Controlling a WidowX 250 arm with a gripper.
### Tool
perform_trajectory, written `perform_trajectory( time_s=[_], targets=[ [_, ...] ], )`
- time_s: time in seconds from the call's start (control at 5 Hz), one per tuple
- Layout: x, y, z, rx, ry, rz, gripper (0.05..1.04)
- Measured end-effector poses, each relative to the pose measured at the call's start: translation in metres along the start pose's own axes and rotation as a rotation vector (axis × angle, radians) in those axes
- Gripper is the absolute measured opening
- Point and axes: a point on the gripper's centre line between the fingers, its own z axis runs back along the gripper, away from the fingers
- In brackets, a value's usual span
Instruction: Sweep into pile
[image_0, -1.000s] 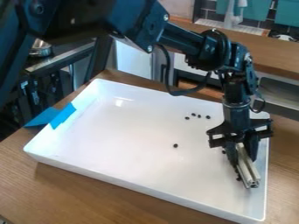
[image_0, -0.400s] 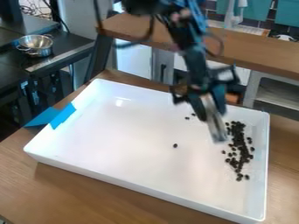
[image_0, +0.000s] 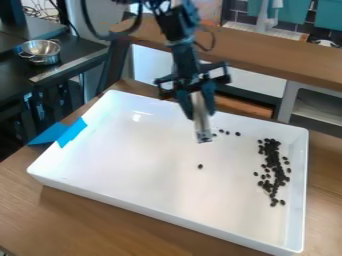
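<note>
The black two-finger pincer grips a pale grooved metal bar above the far part of the white rectangular plastic tray. Small dark oval beans lie in an elongated cluster along the tray's right side; a few are scattered nearer its middle.

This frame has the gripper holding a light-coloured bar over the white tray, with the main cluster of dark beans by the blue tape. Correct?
Not quite: the camera view shows the main cluster of dark beans at the end opposite the blue tape. The gripper does hold a light-coloured bar over the white tray.
</note>
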Motion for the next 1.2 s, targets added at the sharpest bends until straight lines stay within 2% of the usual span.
perform_trajectory(
  time_s=[0.2, 0.4, 0.6, 0.8, 1.2],
  targets=[
    [0.019, 0.023, -0.024, 0.075, -0.028, 0.022, 0.375],
    [0.033, 0.038, -0.038, 0.132, -0.051, 0.032, 0.375],
    [0.037, 0.055, -0.051, 0.195, -0.038, 0.028, 0.375],
    [0.041, 0.063, -0.059, 0.233, -0.033, 0.028, 0.375],
    [0.041, 0.048, -0.074, 0.245, -0.024, 0.017, 0.376]
  ],
)
